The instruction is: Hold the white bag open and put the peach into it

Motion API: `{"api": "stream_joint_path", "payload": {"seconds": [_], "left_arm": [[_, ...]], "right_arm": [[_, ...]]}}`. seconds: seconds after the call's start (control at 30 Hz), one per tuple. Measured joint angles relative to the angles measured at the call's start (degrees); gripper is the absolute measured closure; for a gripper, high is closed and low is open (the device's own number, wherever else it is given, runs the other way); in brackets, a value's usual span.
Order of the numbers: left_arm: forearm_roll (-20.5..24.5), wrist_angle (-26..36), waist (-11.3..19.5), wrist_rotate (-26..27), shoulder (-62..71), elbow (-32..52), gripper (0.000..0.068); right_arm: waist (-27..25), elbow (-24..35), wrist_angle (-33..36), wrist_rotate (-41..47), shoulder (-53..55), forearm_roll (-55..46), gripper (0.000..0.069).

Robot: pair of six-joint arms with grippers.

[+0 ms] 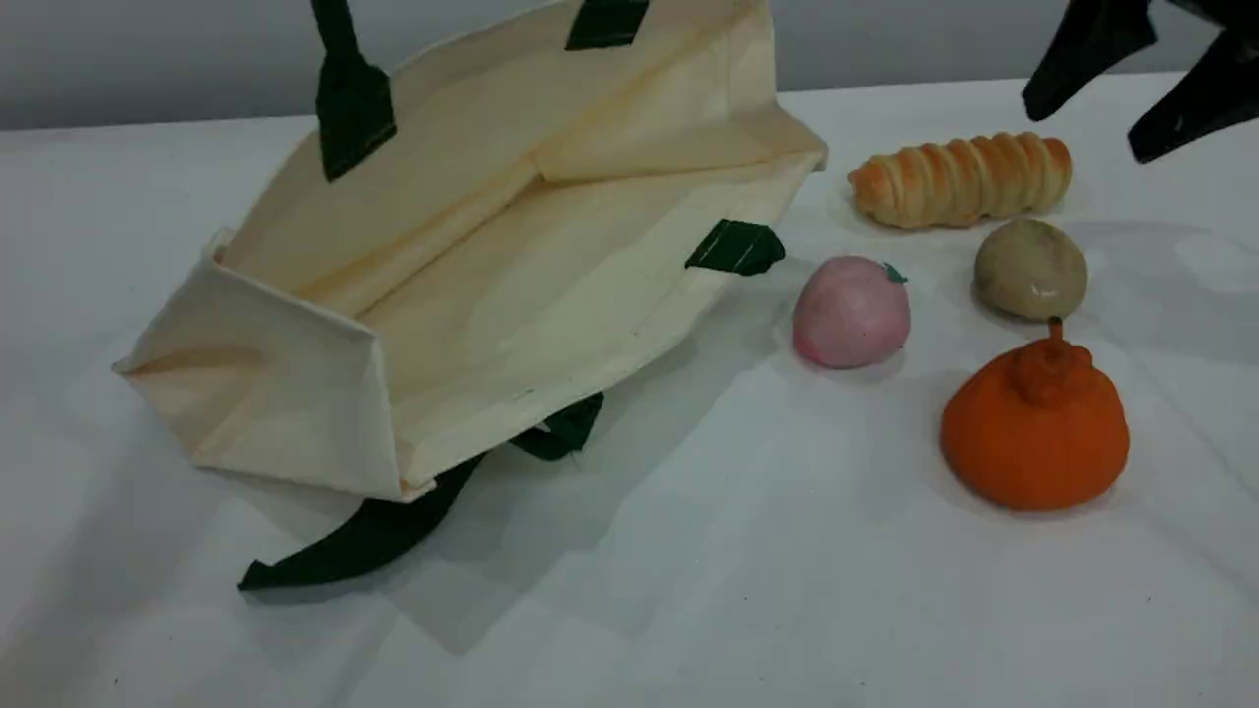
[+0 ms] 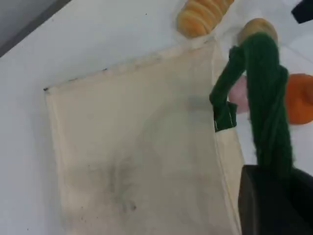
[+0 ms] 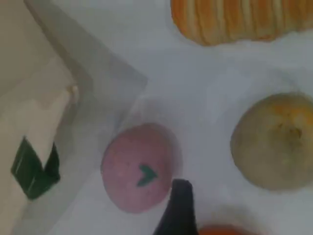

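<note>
The left fingers (image 2: 266, 171) are clamped on the bag's green handle (image 2: 264, 98), lifting the white bag (image 1: 472, 275) open. The right fingers (image 1: 1131, 84), spread apart, hang well to the right of the peach (image 1: 851, 312); they could knock the potato (image 1: 1030, 267) just beside it, or roll the peach away.

The white bag (image 1: 551, 295) gapes toward the near edge of the table (image 1: 748, 590), its mouth unobstructed, one green handle (image 1: 384, 531) trailing flat in front. Bare cloth lies between the bag's right rim and the peach (image 1: 851, 312) (a narrow lane, not a wide one). Around the peach the room is tighter: potato (image 1: 1030, 268) to its right, orange fruit (image 1: 1035, 433) nearer the front edge, bread roll (image 1: 962, 180) behind. From above, the peach is uncovered.
</note>
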Motion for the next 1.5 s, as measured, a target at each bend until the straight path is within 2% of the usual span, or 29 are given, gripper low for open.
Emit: {"api": "stream_joint_path", "payload": {"seconds": [0.27, 0.63, 0.87, 1.1, 1.23, 1.33, 1.5], "left_arm": [[-3.20, 0.00, 0.00, 0.08, 0.00, 0.00, 0.0579], [-2.79, 0.00, 0.00, 0.19, -0.05, 0.00, 0.0580], [-2.75, 0.00, 0.00, 0.30, -0.26, 0.00, 0.0580], [-2.58, 0.00, 0.00, 0.24, -0.51, 0.00, 0.0580], [-2.53, 0.00, 0.00, 0.25, -0.51, -0.05, 0.0580], [-2.53, 0.00, 0.00, 0.25, -0.51, -0.05, 0.0580], [-2.53, 0.00, 0.00, 0.25, -0.51, -0.05, 0.0580]], "right_arm": [[0.00, -4.17, 0.00, -0.25, 6.98, 1.36, 0.0101], [0.00, -5.91, -2.05, -1.60, 11.79, 4.53, 0.0101], [1.79, -6.46, -0.13, -4.55, 14.02, 8.85, 0.0101], [6.25, -11.73, 3.89, -3.08, 14.09, 7.42, 0.0101], [6.85, -16.03, 6.83, 0.27, 14.09, 3.91, 0.0101], [6.85, -18.60, 11.56, 2.56, 14.09, 0.36, 0.0101], [6.85, -19.08, 17.86, 5.85, 14.09, -3.39, 0.0101]]}}
